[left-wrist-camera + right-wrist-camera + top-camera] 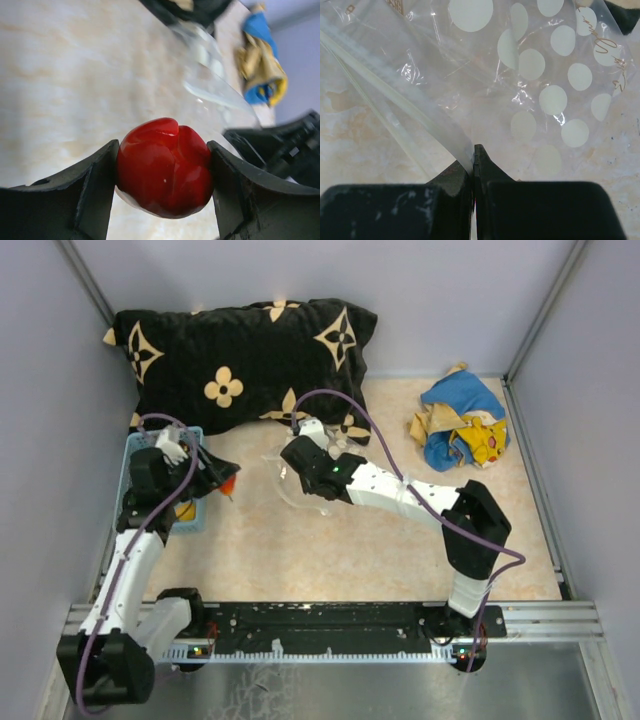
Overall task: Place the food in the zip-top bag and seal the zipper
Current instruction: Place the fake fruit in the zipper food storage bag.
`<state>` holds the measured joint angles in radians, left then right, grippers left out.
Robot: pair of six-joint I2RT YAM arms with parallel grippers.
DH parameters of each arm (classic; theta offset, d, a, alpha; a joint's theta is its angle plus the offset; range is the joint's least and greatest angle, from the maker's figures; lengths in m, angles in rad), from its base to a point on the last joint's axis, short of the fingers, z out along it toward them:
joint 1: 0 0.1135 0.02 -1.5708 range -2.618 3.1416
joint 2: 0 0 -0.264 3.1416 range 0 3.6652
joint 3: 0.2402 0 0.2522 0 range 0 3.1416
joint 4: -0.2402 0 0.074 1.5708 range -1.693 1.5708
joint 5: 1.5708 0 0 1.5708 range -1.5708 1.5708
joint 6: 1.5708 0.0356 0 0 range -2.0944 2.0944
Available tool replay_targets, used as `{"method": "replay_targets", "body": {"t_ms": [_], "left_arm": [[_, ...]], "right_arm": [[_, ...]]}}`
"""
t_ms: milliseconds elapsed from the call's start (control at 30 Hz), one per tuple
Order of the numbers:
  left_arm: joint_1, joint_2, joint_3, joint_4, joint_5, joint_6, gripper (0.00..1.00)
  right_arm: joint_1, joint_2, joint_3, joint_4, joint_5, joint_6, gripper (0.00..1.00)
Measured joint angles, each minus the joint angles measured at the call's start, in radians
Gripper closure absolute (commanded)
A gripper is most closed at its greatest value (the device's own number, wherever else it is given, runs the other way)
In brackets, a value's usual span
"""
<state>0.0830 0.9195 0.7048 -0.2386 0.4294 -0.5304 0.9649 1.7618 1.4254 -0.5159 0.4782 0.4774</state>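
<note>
My left gripper is shut on a glossy red toy fruit and holds it above the table; in the top view the left gripper is just right of the light blue basket, short of the bag. The zip-top bag is clear with pale dots and is held up open above the table; it also shows in the top view and the left wrist view. My right gripper is shut on the bag's mouth edge, pinching the pale zipper strip. Other food in the basket is mostly hidden.
A black pillow with tan flower marks lies at the back. A blue-and-yellow cloth is bunched at the back right, also in the left wrist view. Something orange-yellow shows in the basket. Walls enclose three sides.
</note>
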Motion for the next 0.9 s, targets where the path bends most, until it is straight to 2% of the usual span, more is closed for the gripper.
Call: {"method": "replay_targets", "body": {"t_ms": [133, 300, 567, 900], "left_arm": [[-0.184, -0.024, -0.075, 0.100, 0.008, -0.122, 0.56], [-0.290, -0.029, -0.133, 0.252, -0.019, -0.239, 0.56], [-0.393, 0.005, -0.202, 0.488, -0.058, -0.383, 0.56], [-0.433, 0.008, -0.236, 0.625, -0.142, -0.444, 0.55]], "right_arm": [[0.000, -0.002, -0.002, 0.009, -0.025, 0.026, 1.00], [0.000, -0.021, -0.007, 0.014, -0.051, 0.050, 1.00], [0.000, -0.089, -0.038, 0.030, -0.104, 0.084, 1.00], [0.000, -0.127, -0.062, 0.060, -0.211, 0.126, 1.00]]}}
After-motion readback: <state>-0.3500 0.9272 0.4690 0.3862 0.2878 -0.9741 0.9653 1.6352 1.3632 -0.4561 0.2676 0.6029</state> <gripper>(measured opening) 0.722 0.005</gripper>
